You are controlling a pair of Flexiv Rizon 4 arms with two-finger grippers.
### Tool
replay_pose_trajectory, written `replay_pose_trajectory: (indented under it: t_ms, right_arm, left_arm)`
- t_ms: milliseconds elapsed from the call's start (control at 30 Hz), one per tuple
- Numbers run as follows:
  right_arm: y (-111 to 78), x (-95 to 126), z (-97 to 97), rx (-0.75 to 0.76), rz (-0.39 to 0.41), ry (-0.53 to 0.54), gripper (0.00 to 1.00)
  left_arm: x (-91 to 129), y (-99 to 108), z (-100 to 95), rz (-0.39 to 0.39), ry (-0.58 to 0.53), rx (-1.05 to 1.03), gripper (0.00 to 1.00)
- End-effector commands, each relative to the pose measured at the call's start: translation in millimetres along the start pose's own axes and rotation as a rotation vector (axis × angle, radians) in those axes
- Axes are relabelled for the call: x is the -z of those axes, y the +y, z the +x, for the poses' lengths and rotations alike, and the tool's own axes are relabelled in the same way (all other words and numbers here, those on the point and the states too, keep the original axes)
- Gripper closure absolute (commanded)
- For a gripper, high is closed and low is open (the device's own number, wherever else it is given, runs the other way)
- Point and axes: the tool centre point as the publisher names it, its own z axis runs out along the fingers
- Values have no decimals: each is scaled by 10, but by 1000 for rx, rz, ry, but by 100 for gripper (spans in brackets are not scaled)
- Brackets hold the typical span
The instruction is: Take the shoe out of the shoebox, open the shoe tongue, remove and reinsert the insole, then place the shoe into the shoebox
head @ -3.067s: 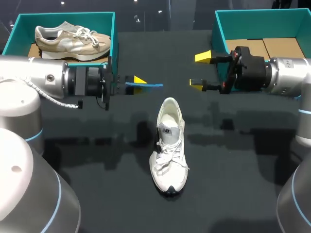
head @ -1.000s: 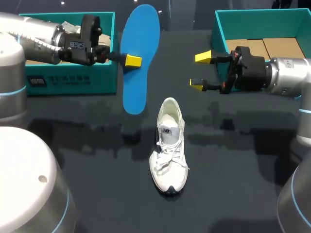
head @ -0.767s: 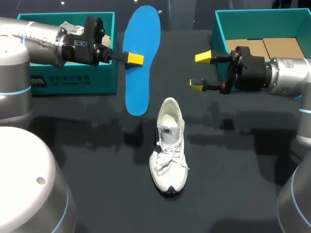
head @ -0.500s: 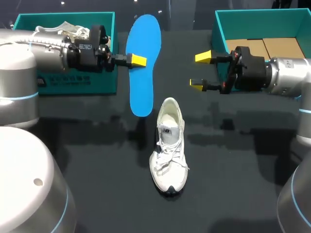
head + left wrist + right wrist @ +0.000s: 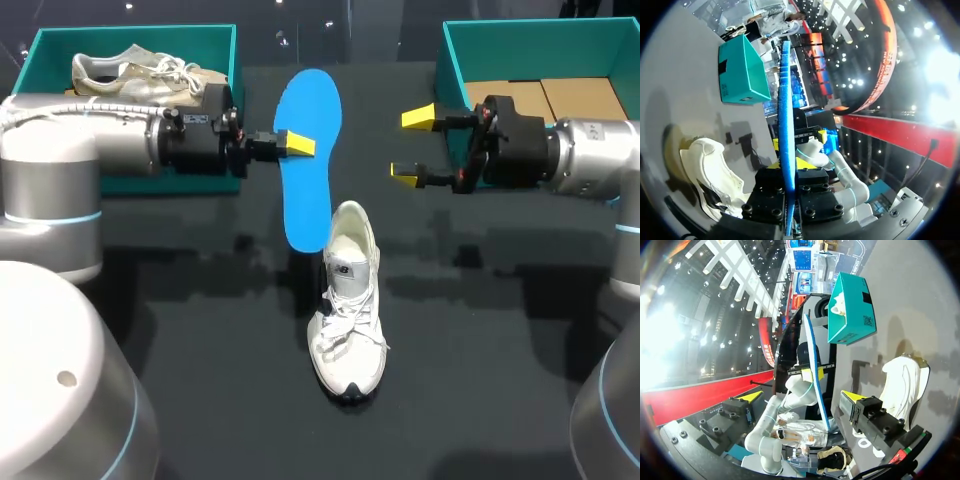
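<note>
A white shoe (image 5: 347, 300) stands on the dark table, heel opening toward the back. My left gripper (image 5: 295, 143) is shut on a blue insole (image 5: 308, 190), which is held flat with its near end just left of the shoe's heel. In the left wrist view the insole (image 5: 786, 115) runs edge-on out from my gripper (image 5: 788, 200), with the shoe (image 5: 710, 172) beside it. My right gripper (image 5: 412, 146) stands open and empty, right of the insole and behind the shoe. Its wrist view has the insole (image 5: 816, 385) and shoe (image 5: 902, 380) ahead of the gripper (image 5: 801, 396).
A teal shoebox (image 5: 225, 45) at the back left holds a beige shoe (image 5: 140, 72). A second teal shoebox (image 5: 455, 60) at the back right has brown card in its bottom, close behind my right arm. Dark table surface surrounds the white shoe.
My left arm has carried the insole to the right and toward the shoe, from beside the left box to just behind the shoe's heel. The right arm and the shoe have kept still.
</note>
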Motion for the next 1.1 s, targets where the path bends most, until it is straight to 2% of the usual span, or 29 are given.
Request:
replay_pose_trajectory:
  t_ms: [33, 267, 700, 900, 1100]
  right_arm:
    - [-11, -3, 1, -1, 0, -3, 0]
    - [-11, -3, 1, -1, 0, -3, 0]
    - [-11, -3, 1, -1, 0, -3, 0]
    - [-40, 46, 93, -4, 5, -100, 0]
    - [-43, 119, 296, -46, 25, -253, 0]
  left_arm:
    - [-48, -13, -104, 7, 10, 28, 100]
    - [-112, -25, -196, 30, 6, 104, 100]
    - [-223, -68, -371, 130, -10, 219, 100]
    - [-267, -53, -392, 138, -25, 224, 100]
    - [-271, -49, -393, 138, -27, 225, 100]
